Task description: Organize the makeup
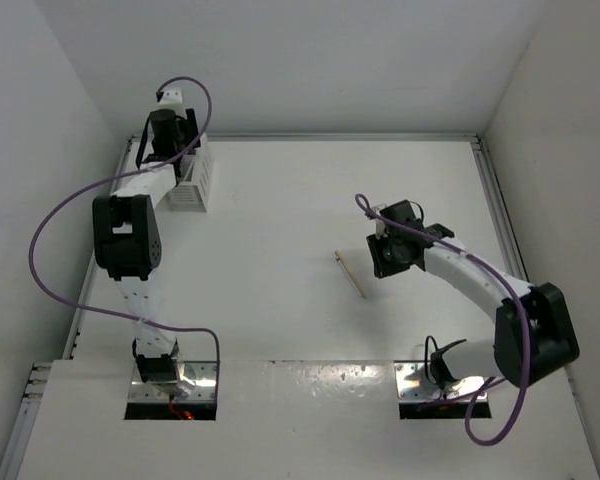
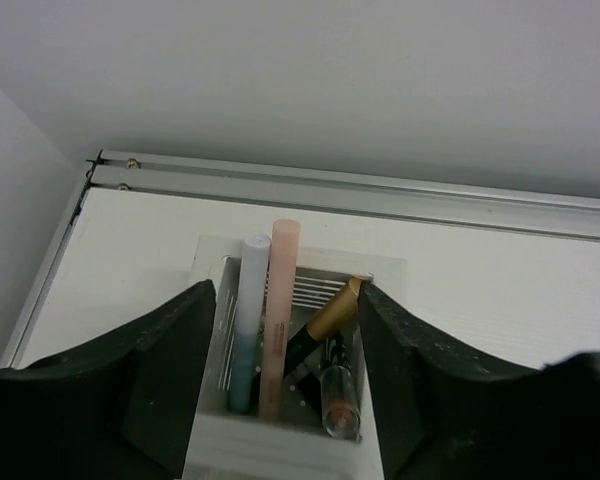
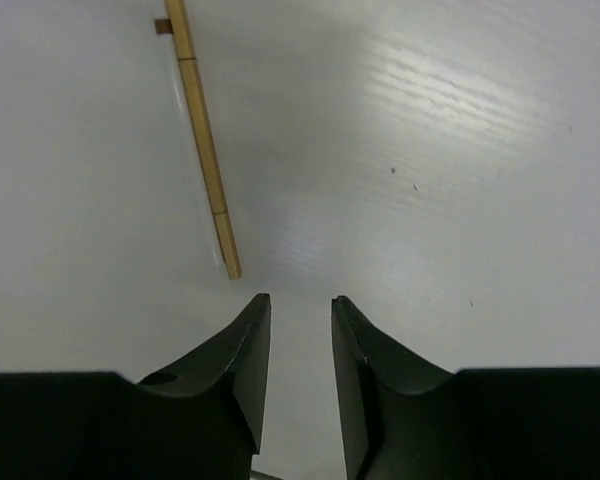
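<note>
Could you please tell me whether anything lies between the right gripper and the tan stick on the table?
Nothing visible does. The slim tan pencil-like stick lies alone on the white table, just ahead and left of the fingers of the right gripper in the right wrist view, with only bare tabletop between them.

Top camera: high, near side, looking down on the whole surface (image 1: 280, 210). Left wrist: close above box (image 2: 280, 447). Right wrist: low, sharing the stick (image 3: 205, 150) with top.
</note>
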Robot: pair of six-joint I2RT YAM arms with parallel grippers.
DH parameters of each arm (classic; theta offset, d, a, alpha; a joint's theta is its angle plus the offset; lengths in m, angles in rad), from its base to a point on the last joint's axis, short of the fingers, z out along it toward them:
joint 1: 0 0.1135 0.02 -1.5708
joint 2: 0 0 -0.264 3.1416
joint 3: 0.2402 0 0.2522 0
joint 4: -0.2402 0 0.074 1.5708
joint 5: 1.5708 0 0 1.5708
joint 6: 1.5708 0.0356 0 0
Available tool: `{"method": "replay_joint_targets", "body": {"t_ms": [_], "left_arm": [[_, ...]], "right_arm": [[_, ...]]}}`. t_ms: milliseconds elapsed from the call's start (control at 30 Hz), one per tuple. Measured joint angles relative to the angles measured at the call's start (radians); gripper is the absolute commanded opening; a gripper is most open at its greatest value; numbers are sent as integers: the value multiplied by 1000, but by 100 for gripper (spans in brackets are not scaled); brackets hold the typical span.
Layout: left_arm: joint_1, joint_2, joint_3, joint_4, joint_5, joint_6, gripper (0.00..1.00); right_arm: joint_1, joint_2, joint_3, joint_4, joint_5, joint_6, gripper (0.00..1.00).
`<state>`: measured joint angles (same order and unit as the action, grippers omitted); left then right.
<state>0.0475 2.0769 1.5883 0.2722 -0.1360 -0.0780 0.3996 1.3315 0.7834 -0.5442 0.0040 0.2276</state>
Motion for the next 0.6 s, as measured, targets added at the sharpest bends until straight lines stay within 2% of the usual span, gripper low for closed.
{"method": "replay_joint_targets", "body": {"t_ms": [167, 333, 500, 600], "left_arm": [[0, -126, 14, -135, 32, -26, 65], [0, -284, 18, -237, 102, -44, 65], [-1, -510, -153, -232, 177, -58, 65], [-1, -572, -229, -236, 200, -65, 65]], "right_arm": [[51, 149, 86, 23, -29, -54, 21], [72, 289, 136, 19, -63, -83, 21], [75, 364, 156, 28, -94, -91, 20], [77, 389, 163, 31, -108, -91, 20]]}}
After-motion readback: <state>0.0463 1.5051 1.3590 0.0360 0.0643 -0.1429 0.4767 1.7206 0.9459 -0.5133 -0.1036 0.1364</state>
